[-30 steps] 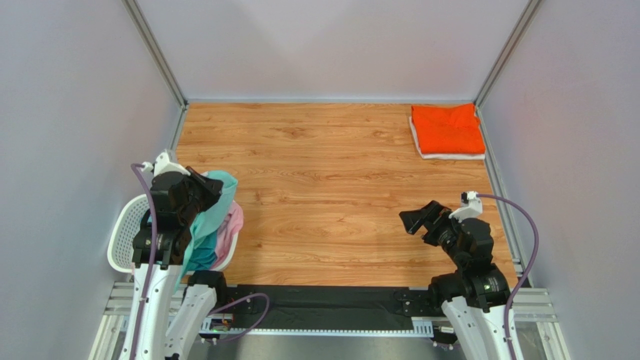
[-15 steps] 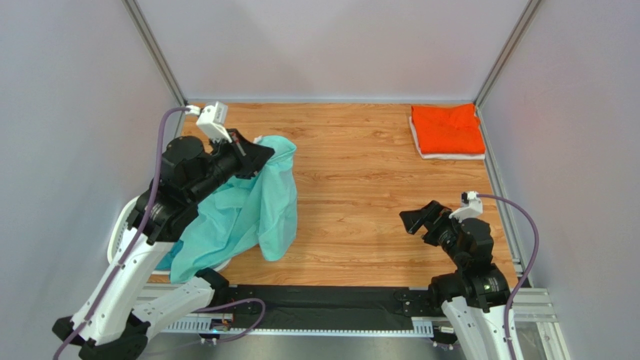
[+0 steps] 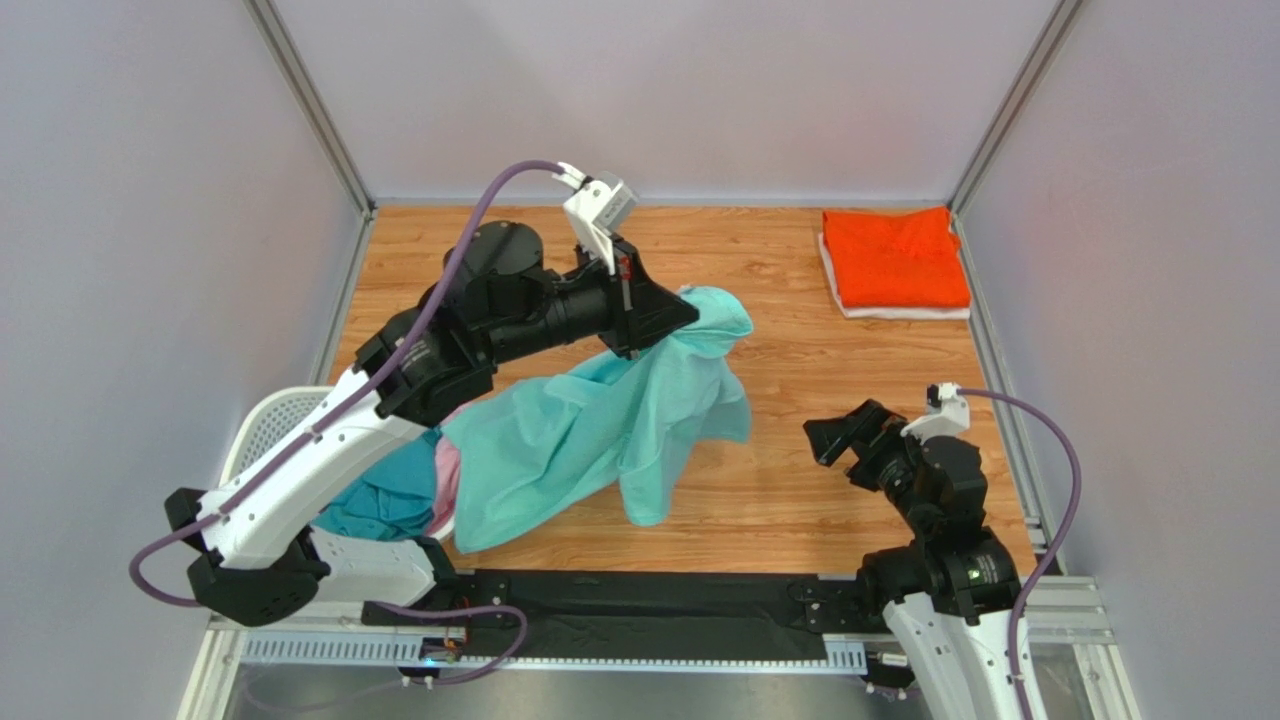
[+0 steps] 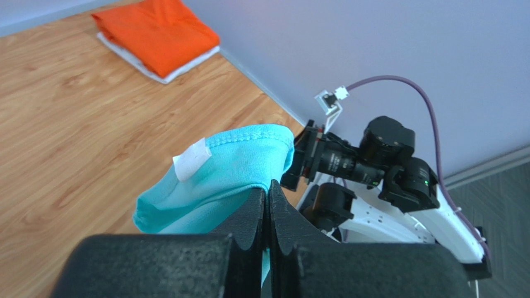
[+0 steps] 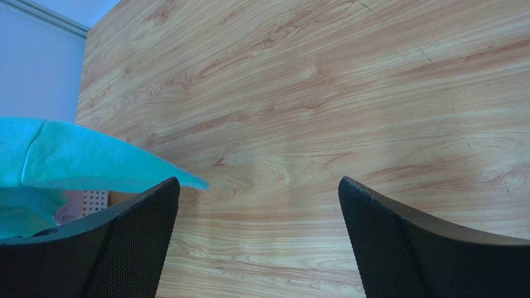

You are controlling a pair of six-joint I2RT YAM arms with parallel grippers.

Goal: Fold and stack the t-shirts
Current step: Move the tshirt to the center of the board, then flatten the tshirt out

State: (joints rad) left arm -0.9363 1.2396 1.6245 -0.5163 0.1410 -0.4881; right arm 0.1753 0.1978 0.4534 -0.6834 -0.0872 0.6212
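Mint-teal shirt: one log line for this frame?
left gripper: shut on mint-teal shirt, held over table | right gripper: open | orange shirt: folded, far-right corner

1. Mint-teal t-shirt (image 3: 601,428): unfolded, hanging by its edge from the clamped left end effector (image 3: 679,317), draping down-left above the tabletop (image 3: 781,240).
2. Orange t-shirt (image 3: 894,255): folded, lying on the folded white t-shirt (image 3: 899,312), far right corner.
3. Darker teal t-shirt (image 3: 376,503) and pink t-shirt (image 3: 446,477): crumpled together, near left.
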